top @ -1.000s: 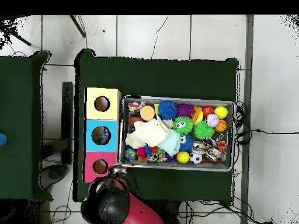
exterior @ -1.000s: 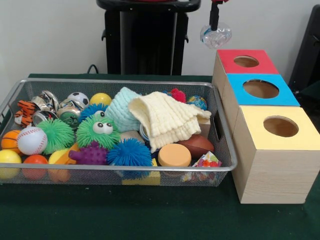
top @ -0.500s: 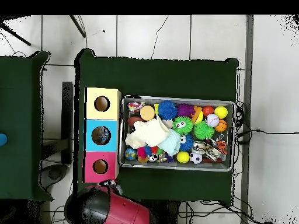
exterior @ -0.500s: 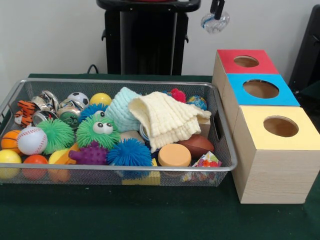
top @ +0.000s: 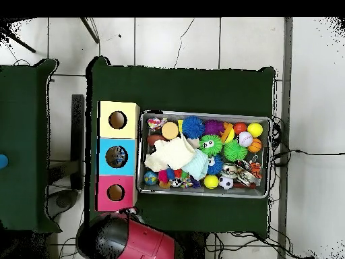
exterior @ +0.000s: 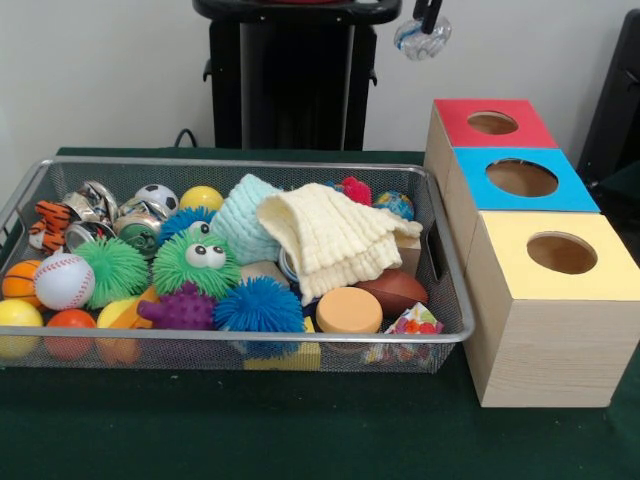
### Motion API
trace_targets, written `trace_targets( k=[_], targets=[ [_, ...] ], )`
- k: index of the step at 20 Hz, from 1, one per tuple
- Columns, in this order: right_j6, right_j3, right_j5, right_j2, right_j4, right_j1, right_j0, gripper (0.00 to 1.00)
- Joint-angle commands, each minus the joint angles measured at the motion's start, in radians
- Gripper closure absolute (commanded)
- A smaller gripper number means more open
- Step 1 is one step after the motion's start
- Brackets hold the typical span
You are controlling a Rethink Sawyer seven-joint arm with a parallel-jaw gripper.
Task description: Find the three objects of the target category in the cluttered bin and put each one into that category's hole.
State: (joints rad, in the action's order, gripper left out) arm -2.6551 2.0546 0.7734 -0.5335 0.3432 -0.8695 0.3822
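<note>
Desk [exterior: 300, 440] in dark green fills the bottom of the frame, and sitting on it is the mesh bin [exterior: 240, 345], packed full: baseball [exterior: 62, 280] at lower left, green googly-eyed puffer ball [exterior: 196, 262] in the middle, blue spiky ball [exterior: 258, 306] just right of it, cream cloth [exterior: 335, 240] draped over the centre pile. To the right, three boxes run toward the back: yellow box [exterior: 555, 300] nearest, then blue box [exterior: 520, 180], then red box [exterior: 490, 122], each with a round hole on top.

Way up at the top edge the end effector [exterior: 424, 30] is holding a crumpled clear plastic bottle [exterior: 420, 38], hanging above and a bit left of the red box's hole. Can't tell which category is the target, tbh. If red is the one, I'd get the bottle centred over that hole first, then come down close before letting go, since a bottle dropped from that high could bounce off the rim.
</note>
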Motion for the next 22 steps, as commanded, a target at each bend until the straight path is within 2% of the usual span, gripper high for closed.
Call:
trace_targets(
  k=[1, 13, 22],
  targets=[
    [-0.176, -0.095, 0.077, 0.006, -0.036, 0.021, -0.004, 1.0],
    [-0.232, -0.158, 0.185, -0.014, -0.023, 0.009, 0.053, 1.0],
    [-0.225, -0.238, 0.265, -0.027, -0.024, 0.018, 0.066, 1.0]
  ],
)
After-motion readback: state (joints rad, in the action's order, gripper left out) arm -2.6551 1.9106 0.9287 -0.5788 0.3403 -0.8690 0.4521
